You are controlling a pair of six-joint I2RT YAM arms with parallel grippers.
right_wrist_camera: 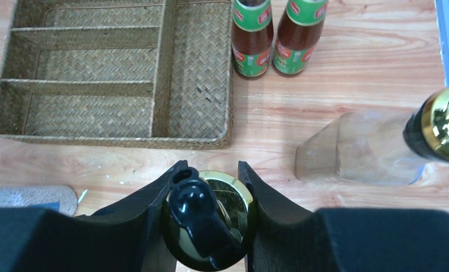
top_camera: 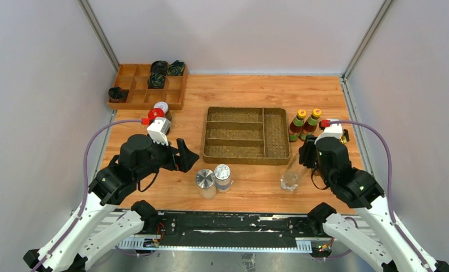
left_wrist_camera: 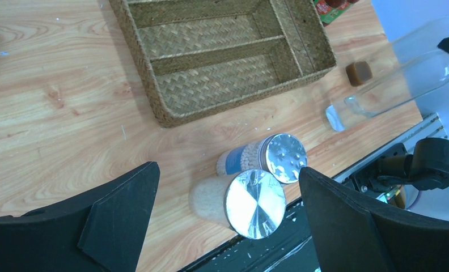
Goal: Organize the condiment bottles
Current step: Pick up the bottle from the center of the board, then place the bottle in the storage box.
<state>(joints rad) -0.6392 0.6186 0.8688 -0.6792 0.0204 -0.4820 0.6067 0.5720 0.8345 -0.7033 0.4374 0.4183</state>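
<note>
Right of the wicker tray (right_wrist_camera: 199,141), I am clamping the right gripper (right_wrist_camera: 211,170) on a gold-spouted bottle (right_wrist_camera: 237,195). My left gripper (left_wrist_camera: 228,168) is hovering wide-spread, empty, above two shakers (left_wrist_camera: 255,203).

Bright, even overhead light; soft shadows, glare on the silver shaker lids (left_wrist_camera: 255,203).

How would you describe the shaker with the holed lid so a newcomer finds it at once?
Start at the woven tray mid-table. Just off its near left corner stand two silver-lidded shakers; take the right shaker. Unlike its plain neighbour, it has a blue label and a perforated lid.
</note>
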